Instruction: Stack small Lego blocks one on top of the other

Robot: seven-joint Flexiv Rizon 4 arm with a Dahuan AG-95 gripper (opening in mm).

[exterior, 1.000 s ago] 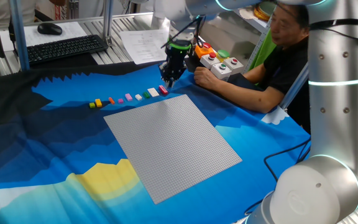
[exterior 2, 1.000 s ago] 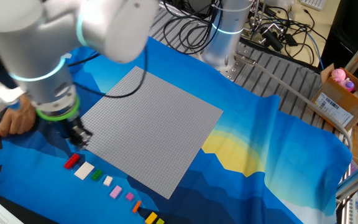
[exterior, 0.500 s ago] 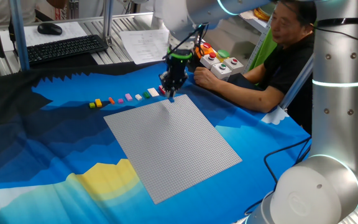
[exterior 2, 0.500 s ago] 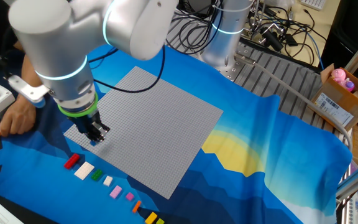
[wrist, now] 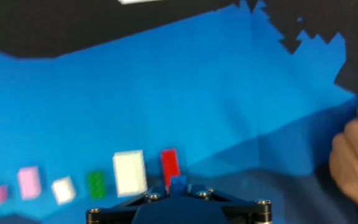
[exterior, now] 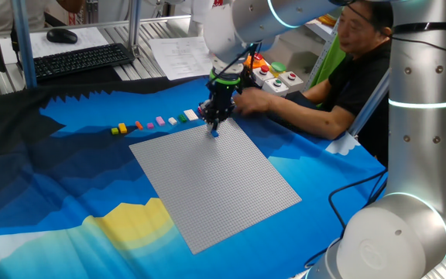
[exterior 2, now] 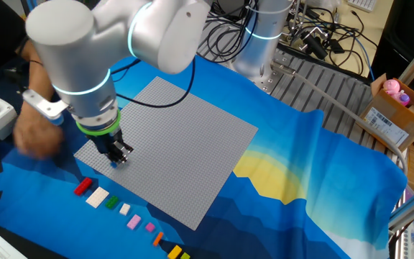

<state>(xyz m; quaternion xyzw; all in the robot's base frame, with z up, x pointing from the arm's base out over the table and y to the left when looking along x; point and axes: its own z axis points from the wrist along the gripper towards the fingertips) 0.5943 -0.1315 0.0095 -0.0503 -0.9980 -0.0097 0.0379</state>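
At upper centre of one fixed view, the gripper (exterior: 214,128) points straight down at the far corner of the grey baseplate (exterior: 223,186), its fingers drawn close together on a small blue block (exterior: 214,132). The hand view shows that block (wrist: 178,184) as a tiny blue brick pinched between the fingertips at the bottom edge of the frame. Beyond it, on the blue cloth (wrist: 166,93), lies a row: a red brick (wrist: 169,163) standing lengthwise, a larger white one (wrist: 129,172), a green one (wrist: 96,185), a small white one (wrist: 63,190) and two pink ones (wrist: 28,182) toward the lower left. In the other fixed view the row runs along the lower left beside the baseplate, ending in orange (exterior 2: 158,238), yellow (exterior 2: 173,251) and another green (exterior 2: 185,255). A person's hand (wrist: 356,162), blurred, sits at the right edge of the hand view
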